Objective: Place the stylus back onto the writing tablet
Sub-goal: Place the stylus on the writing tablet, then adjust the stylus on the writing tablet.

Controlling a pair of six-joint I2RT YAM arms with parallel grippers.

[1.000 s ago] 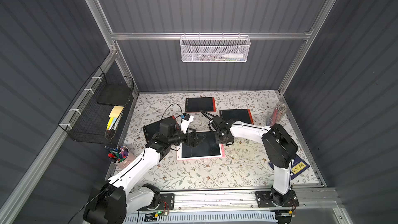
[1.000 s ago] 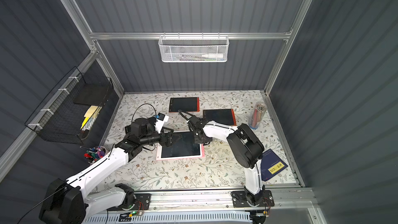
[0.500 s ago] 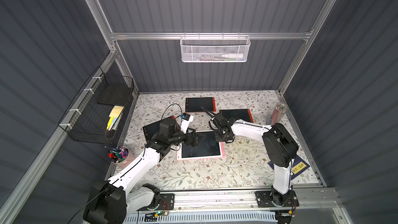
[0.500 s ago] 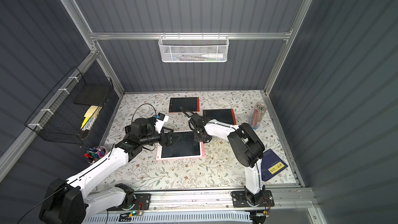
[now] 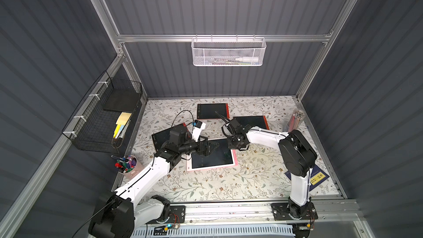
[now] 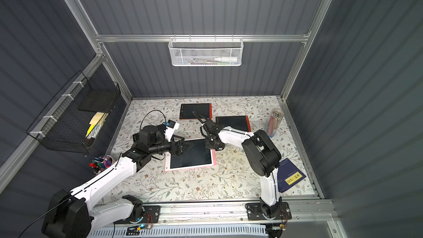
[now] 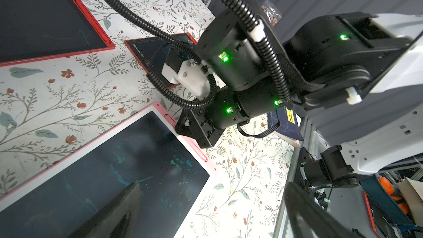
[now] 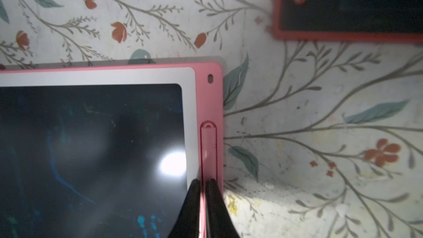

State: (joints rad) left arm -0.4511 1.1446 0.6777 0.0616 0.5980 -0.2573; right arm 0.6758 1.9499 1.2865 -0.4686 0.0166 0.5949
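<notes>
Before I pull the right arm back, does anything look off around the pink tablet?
Nothing damaged or spilled. The stylus sits straight in its slot on the pink tablet. One oddity: the red tablet under the left arm lies at a slant, partly covered.

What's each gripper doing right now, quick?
Left gripper: open, holding nothing, over the pink tablet.
Right gripper: closed, holding nothing; its tips sit at the stylus, which lies in that tablet's edge slot.
</notes>
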